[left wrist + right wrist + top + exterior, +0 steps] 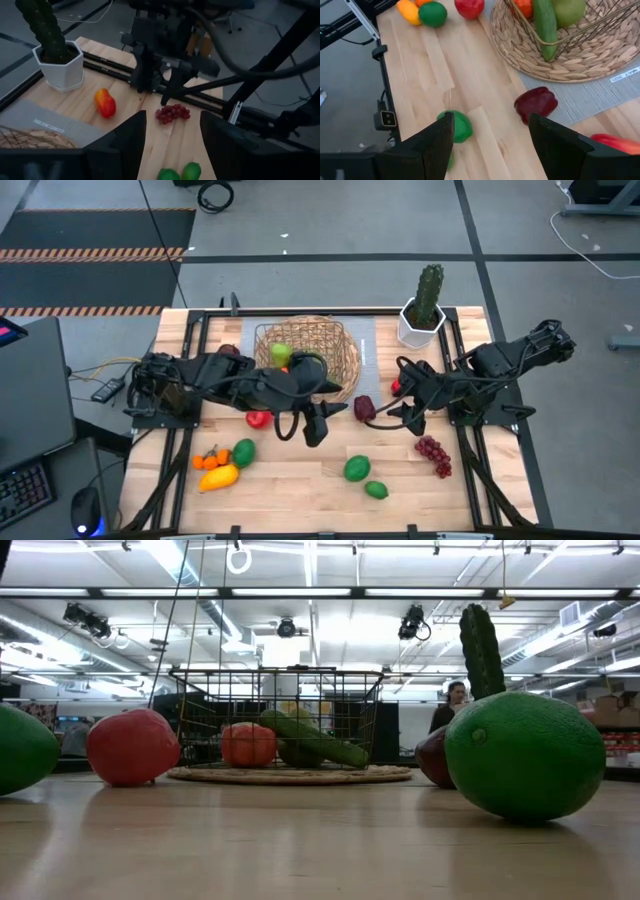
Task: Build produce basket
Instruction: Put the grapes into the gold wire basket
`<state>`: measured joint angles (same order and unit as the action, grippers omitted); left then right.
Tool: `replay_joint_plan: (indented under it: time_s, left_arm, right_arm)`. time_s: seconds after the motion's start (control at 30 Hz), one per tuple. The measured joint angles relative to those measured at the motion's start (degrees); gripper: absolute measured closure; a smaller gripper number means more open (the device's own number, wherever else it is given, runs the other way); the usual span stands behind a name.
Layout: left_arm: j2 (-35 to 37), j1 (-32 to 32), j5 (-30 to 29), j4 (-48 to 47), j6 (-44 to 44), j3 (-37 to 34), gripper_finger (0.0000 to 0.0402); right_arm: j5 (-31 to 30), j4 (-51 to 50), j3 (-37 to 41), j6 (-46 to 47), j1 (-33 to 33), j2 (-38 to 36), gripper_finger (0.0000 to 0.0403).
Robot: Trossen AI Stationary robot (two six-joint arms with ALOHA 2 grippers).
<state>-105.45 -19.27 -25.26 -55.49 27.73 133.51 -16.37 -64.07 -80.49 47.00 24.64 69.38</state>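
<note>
The tan woven basket point(300, 355) stands on a grey mat at the far middle of the table. It holds a green pear point(567, 10), a cucumber point(545, 22) and an orange-red fruit point(248, 744). My left gripper point(315, 428) is open and empty just near-side of the basket, above bare wood. My right gripper point(398, 415) is open and empty beside a dark red bell pepper point(365, 408), which lies on the wood at the mat's edge. Loose on the table lie purple grapes point(433, 455), two limes point(357, 468), a red apple point(258, 418) and a yellow mango point(218, 477).
A green cactus in a white hexagonal pot point(422, 320) stands at the far right. A red-orange fruit point(105, 102) lies near the right arm's base. Oranges point(208, 460) and a green fruit point(243, 452) lie at the near left. A person point(455, 700) stands beyond the table.
</note>
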Motion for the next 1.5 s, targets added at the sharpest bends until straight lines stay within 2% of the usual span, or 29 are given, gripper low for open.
replay_joint_plan:
  time_s: [0.17, 0.5, 0.6, 0.87, 1.07, 1.23, 1.5]
  left_arm:
    - [0.04, -0.6, -0.01, -1.1, -0.2, -4.93, 0.0214]
    - [0.13, -1.99, 0.09, -0.78, 3.82, -15.1, 0.0246]
    - [0.13, -2.55, 0.63, -1.11, 4.39, -15.91, 0.0254]
    - [0.15, -2.0, 0.68, 0.21, 5.09, -15.62, 0.0266]
    - [0.22, -1.79, 0.68, 2.93, 5.11, -15.43, 0.0268]
    - [0.22, -1.88, 0.93, 2.96, 5.17, -15.43, 0.0268]
    - [0.22, -1.88, 1.09, 2.96, 5.88, -15.41, 0.0267]
  right_arm:
    - [0.54, 0.57, 1.58, 1.24, 1.22, -0.02, 0.0142]
    - [3.21, 2.08, 12.69, 11.94, 6.95, 0.0, 0.0142]
    - [5.3, 1.44, 15.25, 15.17, 8.66, -0.02, 0.0142]
    - [16.19, 1.95, 25.31, 26.86, 15.96, -0.02, 0.0141]
    - [17.55, 5.3, 30.55, 33.99, 20.85, -0.02, 0.0138]
    - [17.22, 5.59, 32.82, 35.42, 22.29, -0.02, 0.0108]
    - [17.87, 6.78, 38.43, 39.02, 22.52, -0.02, 0.0027]
